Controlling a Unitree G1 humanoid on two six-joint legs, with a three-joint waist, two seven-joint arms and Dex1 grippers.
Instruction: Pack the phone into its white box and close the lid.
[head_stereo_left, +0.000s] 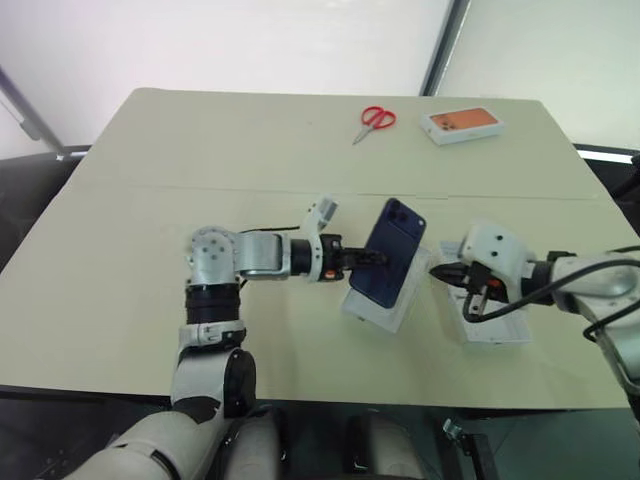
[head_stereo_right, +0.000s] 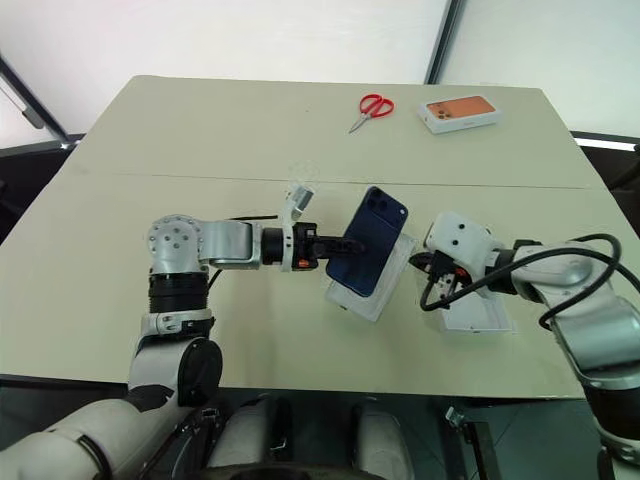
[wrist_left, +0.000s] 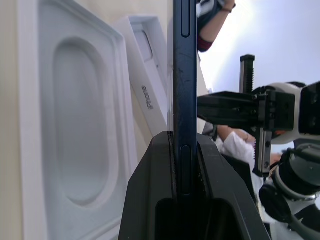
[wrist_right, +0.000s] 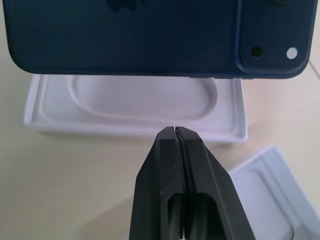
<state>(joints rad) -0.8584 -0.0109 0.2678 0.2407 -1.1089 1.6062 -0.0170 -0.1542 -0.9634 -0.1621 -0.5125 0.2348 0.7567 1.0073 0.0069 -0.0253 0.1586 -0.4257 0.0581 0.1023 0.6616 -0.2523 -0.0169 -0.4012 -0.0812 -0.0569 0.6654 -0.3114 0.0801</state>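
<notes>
Gripping the phone (head_stereo_left: 393, 253) edge-on, the left gripper (head_stereo_left: 366, 259) holds it in the air above a white tray with a rounded recess (head_stereo_left: 412, 305). Packing isn't done: phone unseated, nothing closed. Right gripper (head_stereo_left: 441, 271) hovers just right, clenched on nothing. Far off lie red scissors (head_stereo_left: 375, 120) and an orange-pictured box (head_stereo_left: 461, 124), clear of the action.

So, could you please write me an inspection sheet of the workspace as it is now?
Surface: beige table.
Job's things: phone held on edge above a white tray with a rounded recess; another white tray beside it.
Clutter: red scissors, orange-pictured box at the far edge.
Grippers: left gripper clamps the phone; right gripper shut, empty.
Cables: black cable along the right arm.
Surroundings: a person in the left wrist view.
</notes>
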